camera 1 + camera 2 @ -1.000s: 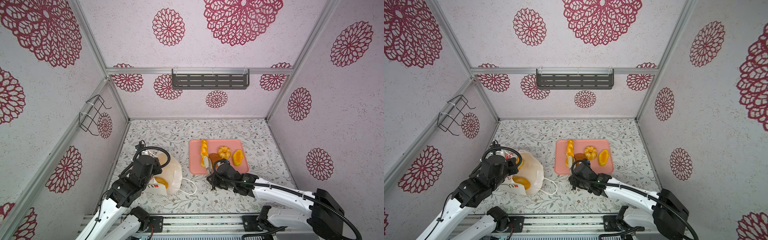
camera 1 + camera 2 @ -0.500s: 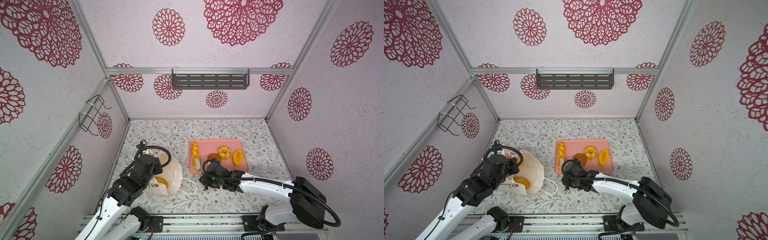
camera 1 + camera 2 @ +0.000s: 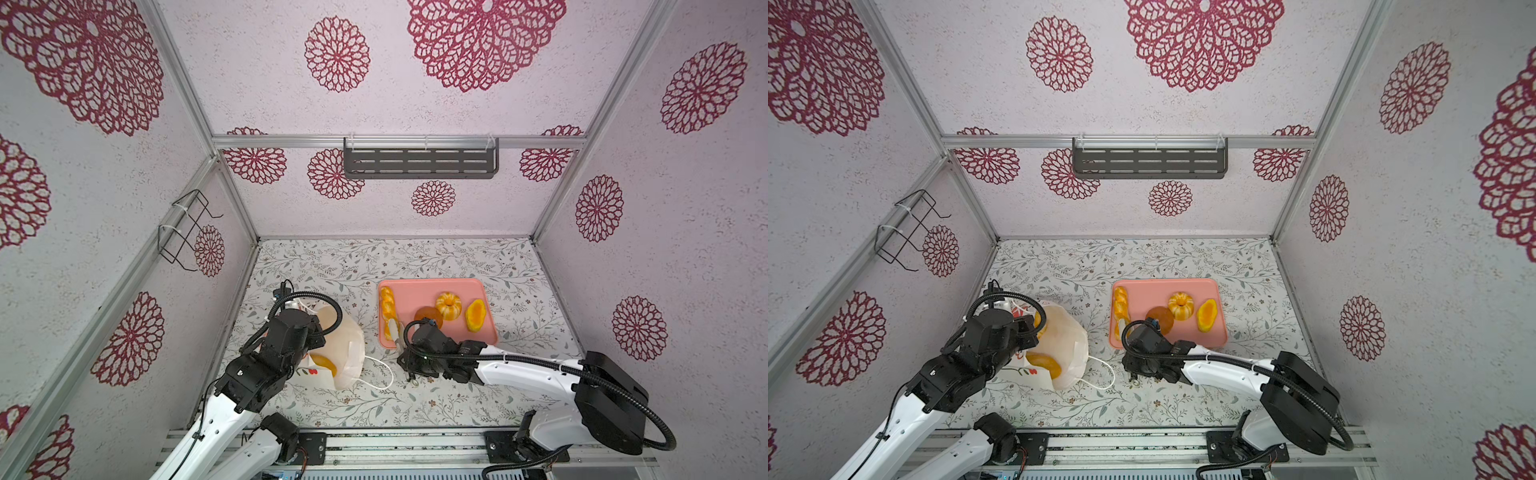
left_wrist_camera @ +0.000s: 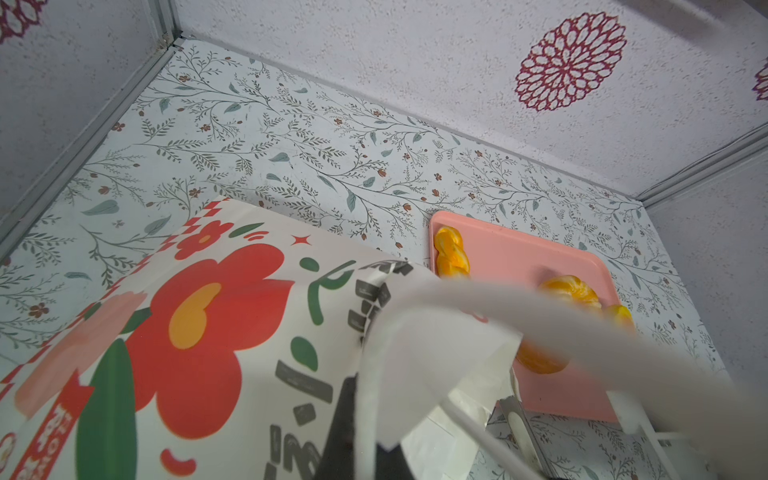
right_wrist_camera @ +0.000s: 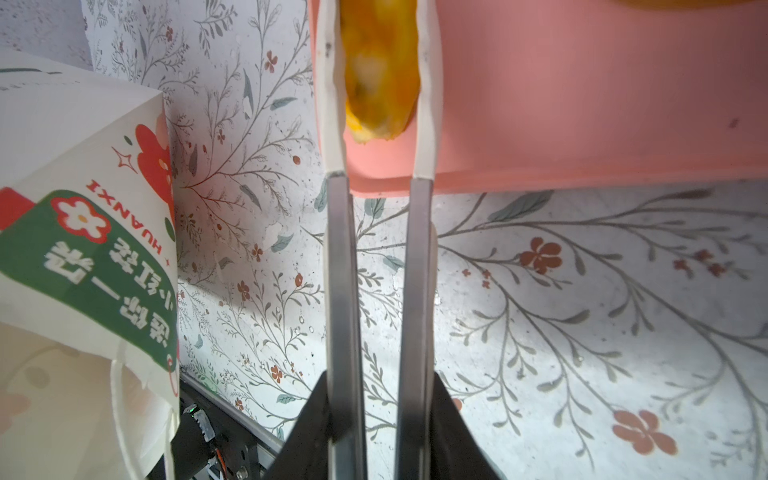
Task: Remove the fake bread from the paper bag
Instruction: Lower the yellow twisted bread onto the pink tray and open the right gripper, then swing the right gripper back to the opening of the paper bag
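Note:
The white paper bag (image 3: 349,345) (image 3: 1073,345), with red flower print (image 4: 187,311), sits tilted at the left. Orange fake bread (image 3: 324,363) (image 3: 1044,363) shows in its mouth. My left gripper (image 4: 376,415) is shut on the bag's paper rim. A braided stick (image 3: 387,301) (image 5: 380,70) lies along the left edge of the pink tray (image 3: 440,289) (image 5: 582,104). My right gripper (image 3: 392,330) (image 5: 378,25) straddles its near end, both pads against it. A ridged ring bun (image 3: 449,305), a round brown bun (image 3: 428,316) and a yellow-orange oval (image 3: 475,315) rest on the tray.
The bag's white cord handle (image 3: 384,374) trails on the floral table between bag and right arm. A grey slotted shelf (image 3: 419,162) hangs on the back wall and a wire rack (image 3: 187,232) on the left wall. Walls close in three sides.
My right gripper has swung left with the braided stick, from further in on the tray to its left edge. The left arm and the bag have stayed put.

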`<control>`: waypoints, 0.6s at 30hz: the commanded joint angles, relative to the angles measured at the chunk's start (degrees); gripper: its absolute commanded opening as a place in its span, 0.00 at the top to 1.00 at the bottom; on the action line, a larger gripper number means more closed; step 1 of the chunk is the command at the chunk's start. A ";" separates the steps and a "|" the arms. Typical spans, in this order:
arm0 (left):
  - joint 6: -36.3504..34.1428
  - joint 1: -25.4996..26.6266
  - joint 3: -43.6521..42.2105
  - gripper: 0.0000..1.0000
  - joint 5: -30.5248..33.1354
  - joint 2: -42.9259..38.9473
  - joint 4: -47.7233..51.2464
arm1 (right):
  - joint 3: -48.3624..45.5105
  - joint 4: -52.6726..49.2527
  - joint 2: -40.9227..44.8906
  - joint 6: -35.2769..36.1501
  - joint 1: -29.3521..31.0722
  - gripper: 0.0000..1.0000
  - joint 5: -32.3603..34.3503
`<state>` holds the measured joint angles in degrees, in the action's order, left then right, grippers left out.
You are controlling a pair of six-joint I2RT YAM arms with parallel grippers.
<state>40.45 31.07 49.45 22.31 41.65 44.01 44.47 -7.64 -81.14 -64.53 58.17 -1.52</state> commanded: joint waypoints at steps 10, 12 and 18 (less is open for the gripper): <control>0.20 -0.23 0.91 1.00 -0.21 -0.14 -0.86 | 3.52 -0.77 3.34 3.01 0.06 0.59 0.39; 0.42 -0.32 0.76 1.00 0.02 -0.21 -0.85 | 3.61 -0.27 3.74 3.95 0.01 0.59 -0.19; 0.14 -0.31 0.21 1.00 -0.41 -0.85 -1.34 | 3.87 -2.06 5.78 5.32 0.03 0.58 -0.21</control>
<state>40.53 31.07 49.45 21.76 41.54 44.01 46.09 -9.39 -78.37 -61.56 58.17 -1.80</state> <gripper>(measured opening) 0.048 0.416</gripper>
